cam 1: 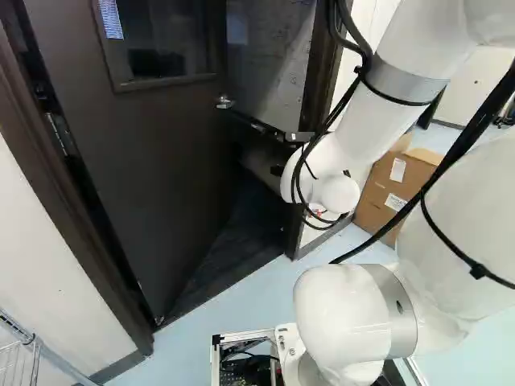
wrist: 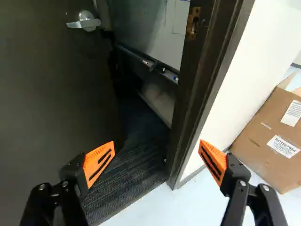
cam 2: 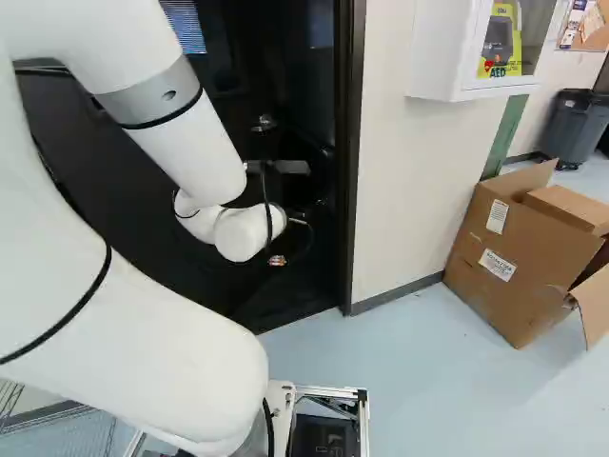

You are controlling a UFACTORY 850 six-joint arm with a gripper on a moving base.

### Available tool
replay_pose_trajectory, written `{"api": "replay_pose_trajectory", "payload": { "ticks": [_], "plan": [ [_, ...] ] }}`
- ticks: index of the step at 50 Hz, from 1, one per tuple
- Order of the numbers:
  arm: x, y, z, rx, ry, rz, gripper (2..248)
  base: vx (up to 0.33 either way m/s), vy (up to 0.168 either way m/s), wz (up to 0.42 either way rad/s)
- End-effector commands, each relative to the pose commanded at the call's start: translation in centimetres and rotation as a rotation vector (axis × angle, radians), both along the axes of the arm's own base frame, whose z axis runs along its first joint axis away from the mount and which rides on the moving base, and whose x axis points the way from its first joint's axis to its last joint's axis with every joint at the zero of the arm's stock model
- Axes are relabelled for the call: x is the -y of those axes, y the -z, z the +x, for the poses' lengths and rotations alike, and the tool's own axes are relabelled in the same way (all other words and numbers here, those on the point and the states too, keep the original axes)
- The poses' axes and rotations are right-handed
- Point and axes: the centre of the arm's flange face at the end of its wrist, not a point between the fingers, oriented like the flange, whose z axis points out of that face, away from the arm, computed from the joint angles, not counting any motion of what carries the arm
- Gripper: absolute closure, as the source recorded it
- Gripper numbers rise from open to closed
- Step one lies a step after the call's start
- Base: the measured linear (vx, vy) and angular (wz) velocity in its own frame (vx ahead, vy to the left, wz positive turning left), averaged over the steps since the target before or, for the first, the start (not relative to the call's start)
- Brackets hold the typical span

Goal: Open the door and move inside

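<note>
White casing covers the arm (cam 2: 143,333), which reaches forward from the base (cam 1: 241,336) over pale blue floor (cam 2: 381,381). At its far end the jaws stand wide apart with nothing between them, their orange pads (wrist: 99,163) facing each other across open air; whether the left one brushes anything, I can't tell.

Just past them, on the right, comes the dark door frame (wrist: 197,94), then white wall (cam 2: 404,171) and an open cardboard box (cam 2: 519,252) beside it. On the left is the door (wrist: 47,113), partly open and angled away into the room, its lever handle (wrist: 88,21) near the free edge, clear of the jaws. Through the gap lie dark ribbed carpet (wrist: 136,165) and, farther in, a whiteboard (wrist: 160,28) with a ledge (wrist: 155,64) below it.

The latch looks beaten, so I judge the step in hand to be widening the opening. Next calls for a push on the door's face, far and to the left, with the base following slowly. The gap seems tight for the base: it could catch the right-hand frame, or the door could swing back against the arm if pressure eases.
</note>
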Motion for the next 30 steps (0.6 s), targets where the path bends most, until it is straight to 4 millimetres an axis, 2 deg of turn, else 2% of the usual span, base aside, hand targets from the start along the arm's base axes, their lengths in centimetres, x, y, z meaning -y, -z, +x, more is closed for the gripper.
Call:
{"api": "replay_pose_trajectory", "payload": {
  "ticks": [30],
  "plan": [
    [0.00,0.00,0.00,0.000,0.000,0.000,3,-0.007,0.006,0.019]
  ]
}}
